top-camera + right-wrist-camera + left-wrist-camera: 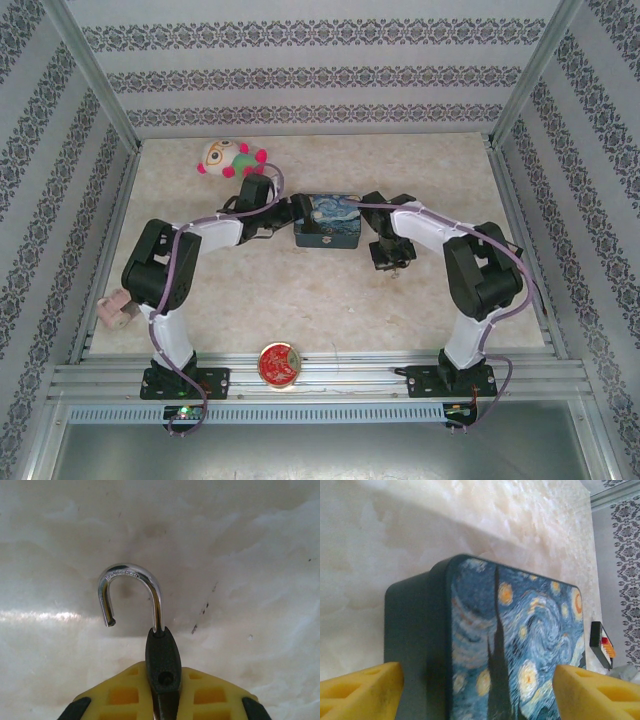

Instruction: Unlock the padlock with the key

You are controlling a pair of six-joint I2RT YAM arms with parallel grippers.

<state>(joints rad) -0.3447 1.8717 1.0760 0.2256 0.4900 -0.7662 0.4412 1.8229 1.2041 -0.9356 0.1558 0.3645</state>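
**Padlock held, shackle open**

Padlock point(161, 656) pinched by its dark body in my right gripper point(162, 682), near the blue tin point(520, 645), on its right; shackle point(131, 577) end free. Small, rigid, probably slick: grip the flat sides. My left gripper point(477, 692) stands wide at the tin.

The table point(330, 290) has a pale cream, marbled top, glossy enough to catch light, with a few small dark specks on its surface point(250, 555). A blue tin point(328, 221) painted with swirling yellow stars rests flat near the middle, towards the far side; its dark side wall meets the tabletop point(420, 530). A plush toy point(232, 158) with pink and green parts lies at the far left. A pink object point(115, 309) sits at the left edge, and a round red item point(279, 363) sits at the near edge.
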